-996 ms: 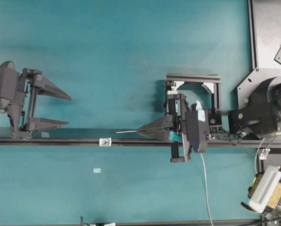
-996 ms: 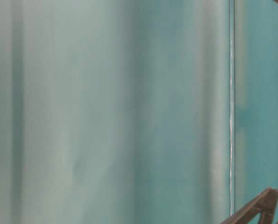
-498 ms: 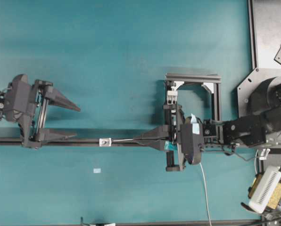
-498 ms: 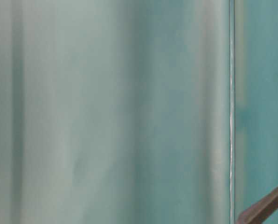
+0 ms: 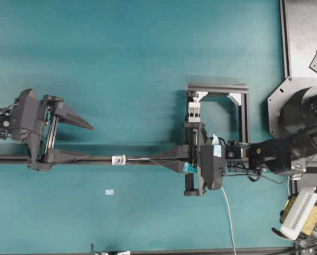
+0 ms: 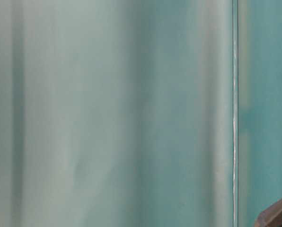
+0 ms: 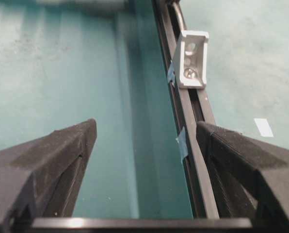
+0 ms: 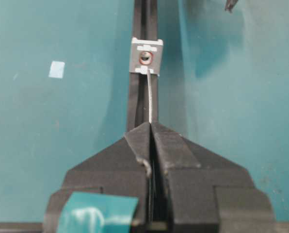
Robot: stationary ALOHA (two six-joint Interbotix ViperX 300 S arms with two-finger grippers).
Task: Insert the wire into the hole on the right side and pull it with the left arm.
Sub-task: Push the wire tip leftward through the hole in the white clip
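Right pincer, pinching wire, has neared hole; left pincer spread, closer.

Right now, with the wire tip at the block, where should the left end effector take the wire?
Probably on the tip, once it emerges from the block on the left end effector's side. Approach along the rail, open fingers straddling the wire, which the right end effector holds.

pale wire, white block, teal table
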